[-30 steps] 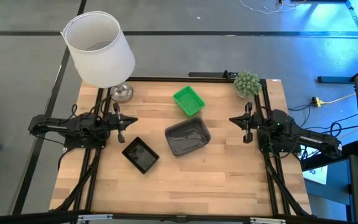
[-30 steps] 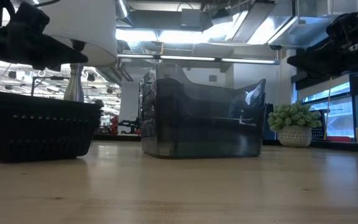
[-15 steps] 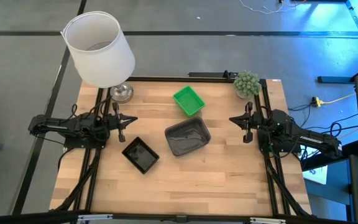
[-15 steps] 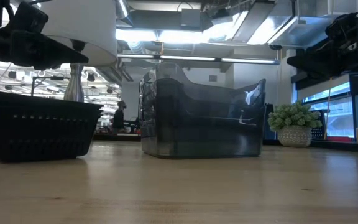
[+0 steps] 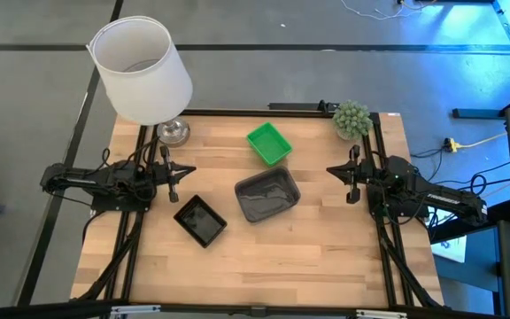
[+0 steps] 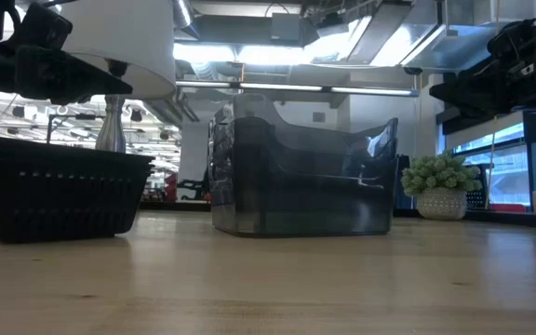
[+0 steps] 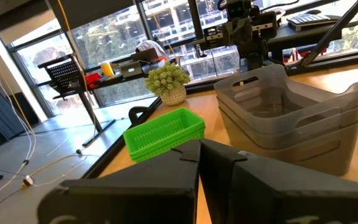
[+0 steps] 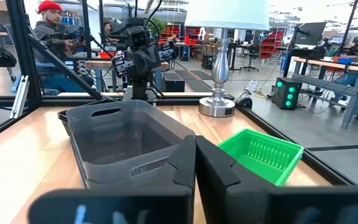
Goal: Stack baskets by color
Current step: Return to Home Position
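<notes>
Grey translucent plastic is sitting at the middle of the table [image 5: 282,257]: the grey stack [image 5: 267,196] is our landmark, and we are placing everything else from it. The green basket [image 5: 268,143] is lying just beyond the grey stack on its far side, apart from it, with its long axis slanting. The black basket [image 5: 201,221] is lying beside the stack on the left arm's side, a little toward the front edge. The left gripper [image 5: 184,171] is hanging to the left of the grey stack and the right gripper [image 5: 335,170] to its right. Both are pointing inward with fingers pressed together on nothing. The stack is lying between them, its long axis running roughly from claw to claw, and the right one is slightly nearer. We are judging the sorting done, with no reach toward any basket being called for. The left wrist view is giving us what the high view is not: the grey stack [image 7: 289,112] is showing several nested rims, while from above it is reading as one tray. The low view is showing the black basket [image 6: 59,195] and the stack, the green basket hiding behind it.
</notes>
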